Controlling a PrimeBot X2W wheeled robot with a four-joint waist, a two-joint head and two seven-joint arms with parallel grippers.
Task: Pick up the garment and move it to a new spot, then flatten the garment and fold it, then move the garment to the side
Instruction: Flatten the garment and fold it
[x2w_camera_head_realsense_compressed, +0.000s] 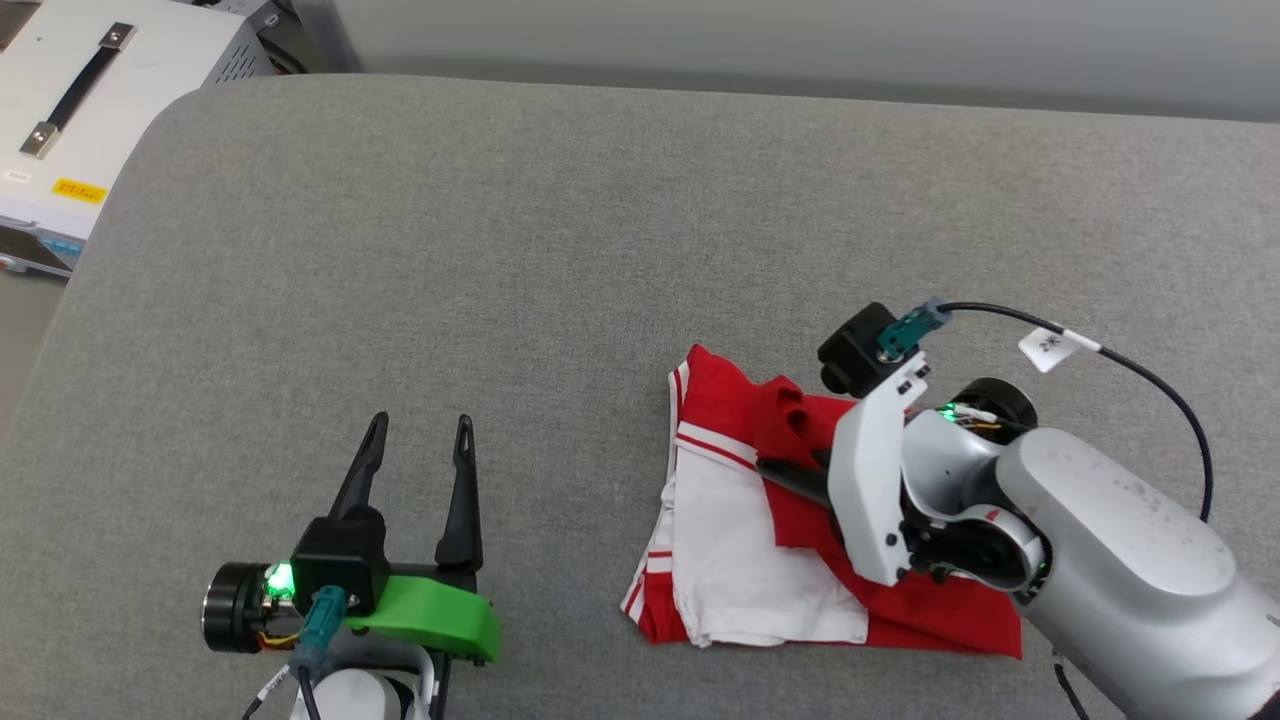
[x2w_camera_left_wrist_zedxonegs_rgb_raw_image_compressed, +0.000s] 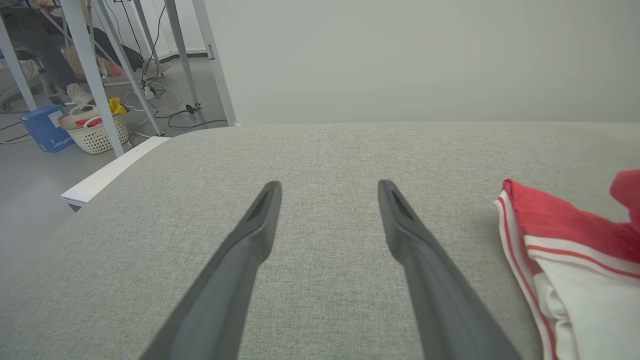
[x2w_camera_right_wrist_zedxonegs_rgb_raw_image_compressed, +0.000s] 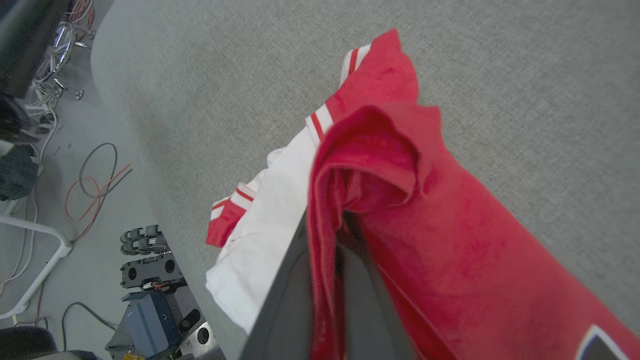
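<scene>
Two hands are at the grey bench (x2w_camera_head_realsense_compressed: 560, 250). The left hand (x2w_camera_head_realsense_compressed: 421, 422) has its fingers spread wide with nothing between them, raised over bare bench well to the left of the garment (x2w_camera_head_realsense_compressed: 735, 550). The right hand (x2w_camera_head_realsense_compressed: 782, 470) reaches in from the right, its dark fingers closed narrow on a raised red fold; the right wrist view shows the cloth pinched between them and bunched around the tips. The garment lies mostly folded on the bench's near right part, with a white sleeve on top at its left, striped trim along the left edge and red cloth under the right arm. A white case (x2w_camera_head_realsense_compressed: 110, 110) stands past the far left corner.
</scene>
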